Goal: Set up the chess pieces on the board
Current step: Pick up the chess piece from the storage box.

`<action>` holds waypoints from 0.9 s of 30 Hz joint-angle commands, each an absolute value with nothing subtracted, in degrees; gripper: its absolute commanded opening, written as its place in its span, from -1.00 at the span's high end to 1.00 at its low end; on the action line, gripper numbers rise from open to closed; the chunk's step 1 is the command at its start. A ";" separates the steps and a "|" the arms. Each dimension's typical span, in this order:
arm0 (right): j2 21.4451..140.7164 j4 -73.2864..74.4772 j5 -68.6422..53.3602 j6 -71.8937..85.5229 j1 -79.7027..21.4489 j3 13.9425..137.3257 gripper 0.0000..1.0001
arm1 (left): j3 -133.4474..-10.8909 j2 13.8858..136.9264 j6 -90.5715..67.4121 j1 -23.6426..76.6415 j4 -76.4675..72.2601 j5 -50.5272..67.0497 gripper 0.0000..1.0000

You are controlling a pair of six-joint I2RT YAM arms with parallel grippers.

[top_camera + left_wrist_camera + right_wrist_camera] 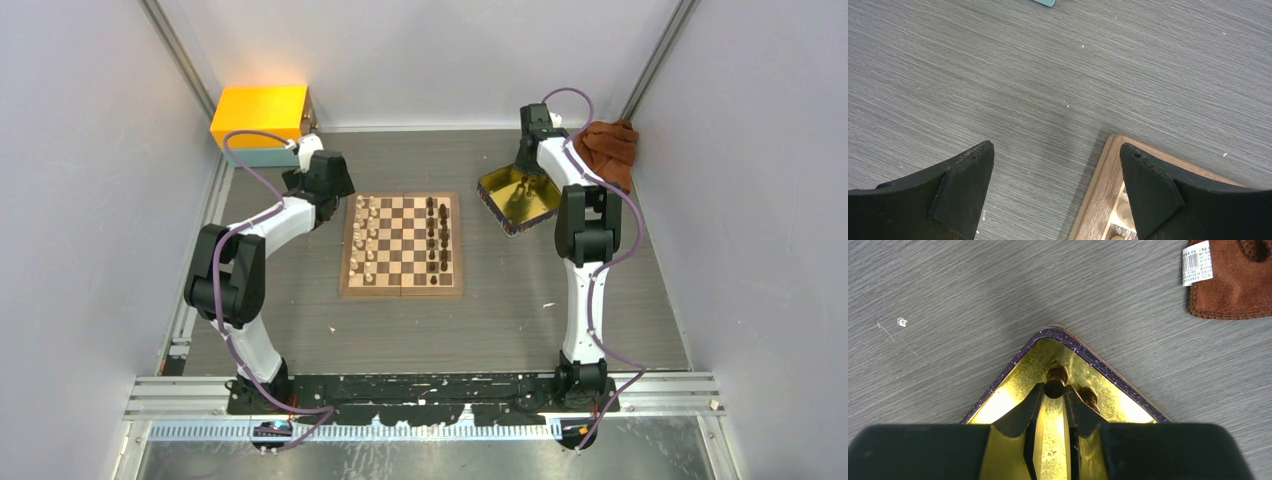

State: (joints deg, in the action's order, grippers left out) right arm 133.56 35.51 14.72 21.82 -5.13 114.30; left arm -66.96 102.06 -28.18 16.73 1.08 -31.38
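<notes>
We find the right gripper clamped on a dark chess piece in the gold tray corner, centre of its wrist view. The left gripper stands wide apart above the bench, beside the board at mid-frame overhead.

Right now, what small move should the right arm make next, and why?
Probably finish closing, then lift straight up. The right jaws flank a dark chess piece in the corner of the gold tray; another piece stands beside it, so sideways motion might knock it.
</notes>
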 commanded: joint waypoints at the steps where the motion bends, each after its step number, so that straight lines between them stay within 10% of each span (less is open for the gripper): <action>1: 133.10 33.66 15.42 22.28 -4.92 114.74 0.63 | -69.18 102.13 -28.81 16.26 -1.16 -31.65 -0.92; 11: 130.60 33.17 15.72 21.16 -4.97 114.87 0.98 | -69.52 101.70 -28.74 16.26 -0.90 -31.56 -0.92; 27: 122.03 32.11 15.79 18.06 -7.07 114.09 0.99 | -69.00 100.31 -29.35 16.26 -0.81 -31.05 -0.92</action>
